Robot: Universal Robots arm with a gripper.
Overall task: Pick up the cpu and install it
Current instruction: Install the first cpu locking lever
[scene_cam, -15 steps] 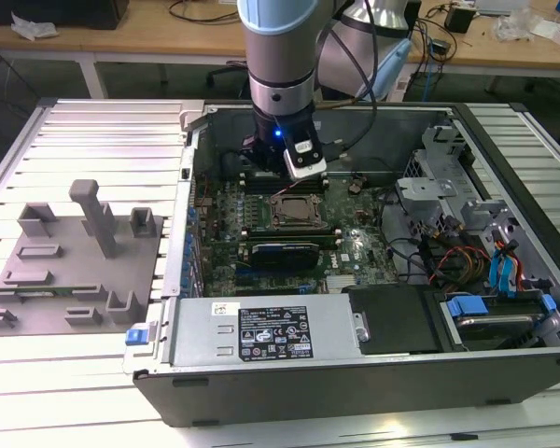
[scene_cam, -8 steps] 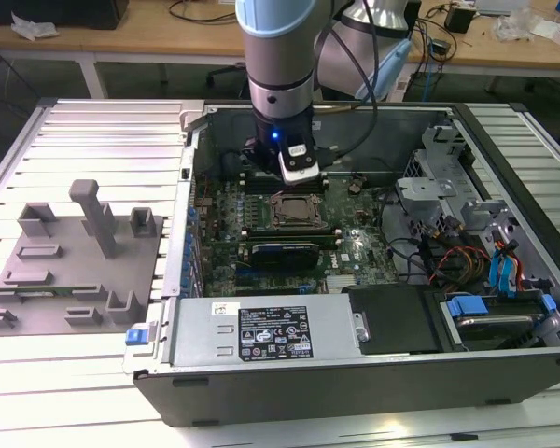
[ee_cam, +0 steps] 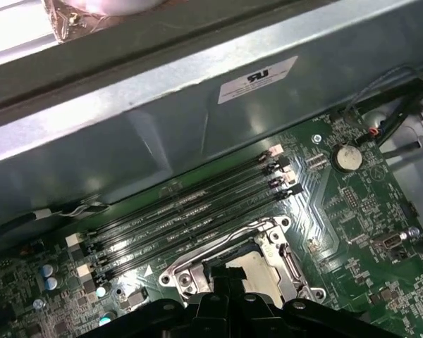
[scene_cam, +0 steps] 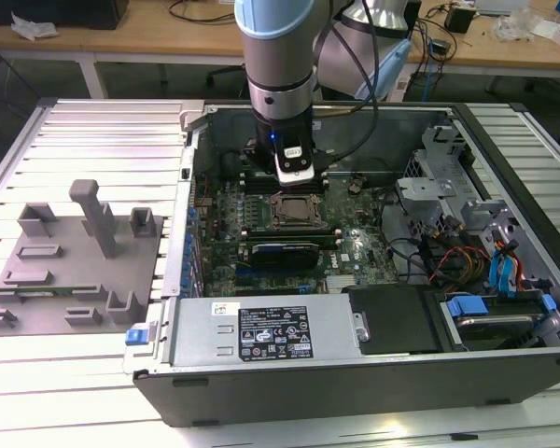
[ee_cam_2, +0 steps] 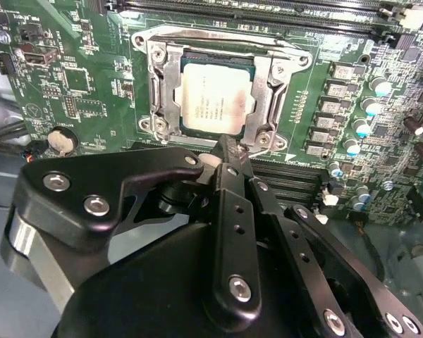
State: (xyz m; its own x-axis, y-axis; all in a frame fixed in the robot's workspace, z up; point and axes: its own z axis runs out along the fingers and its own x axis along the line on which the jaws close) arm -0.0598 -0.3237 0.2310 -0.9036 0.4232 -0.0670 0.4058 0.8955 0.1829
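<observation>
We see the arm (scene_cam: 276,56) standing upright over the socket (scene_cam: 297,211), its last grey segment vertical and the black wrist (scene_cam: 278,131) below it pointing straight down. The gripper (scene_cam: 296,182) hangs just above the socket, over the edge farther from the exterior camera. In the second wrist view the gripper (ee_cam_2: 227,149) has its two black fingers (ee_cam_2: 229,211) drawn together into one narrow tip with nothing between them. That tip lies at the socket's frame; we cannot tell whether it touches.
</observation>
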